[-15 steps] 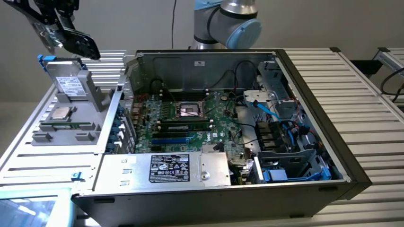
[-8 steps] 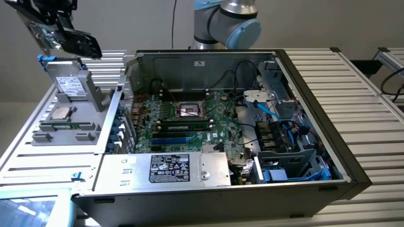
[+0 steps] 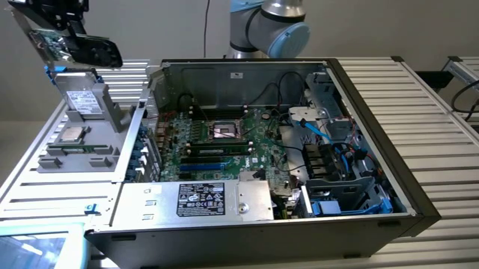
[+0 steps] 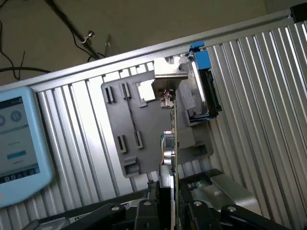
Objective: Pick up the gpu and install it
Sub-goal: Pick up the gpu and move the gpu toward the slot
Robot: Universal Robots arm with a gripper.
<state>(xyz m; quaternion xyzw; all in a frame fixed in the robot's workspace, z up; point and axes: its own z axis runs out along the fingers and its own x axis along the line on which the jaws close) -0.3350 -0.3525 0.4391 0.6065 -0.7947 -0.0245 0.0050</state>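
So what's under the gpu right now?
The black, green-edged gpu card, held in the tool, hangs over the grey plastic parts holder on the ribbed aluminium table. Empty slots show beside it; the strip directly behind its edge is covered.

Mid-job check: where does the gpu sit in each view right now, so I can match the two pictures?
Exterior view: the gpu hangs high at the exterior view's left, above the grey parts holder.
Wrist view: the gpu is seen edge-on, clamped in the gripper, in front of that holder.
Shared landmark: the grey parts holder on the ribbed table.
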